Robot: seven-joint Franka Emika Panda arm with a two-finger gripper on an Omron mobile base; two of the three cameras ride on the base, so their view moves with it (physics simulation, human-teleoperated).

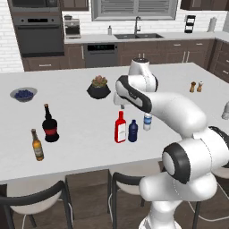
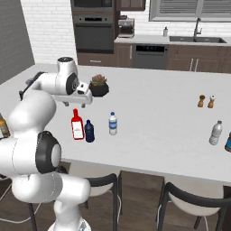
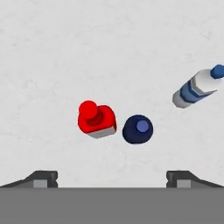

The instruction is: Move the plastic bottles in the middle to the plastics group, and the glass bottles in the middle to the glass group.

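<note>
The hand [image 3: 112, 179] hangs with its jaws wide and holds nothing. Directly below it stand the red glass bottle [image 3: 96, 119] and, just beside, the dark-blue plastic bottle [image 3: 137, 129]. Center well over one cap, so the neighbour is not knocked.

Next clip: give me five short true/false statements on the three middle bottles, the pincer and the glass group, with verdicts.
1. The pincer is open and holds nothing. True.
2. The red bottle lies on its side. False: it stands upright.
3. The dark-blue bottle stands between the red bottle and the clear water bottle. True.
4. The amber beer bottle stands in the middle trio. False: it stands apart, near the dark round bottle.
5. The potted plant is on the floor. False: it stands on the counter.
</note>
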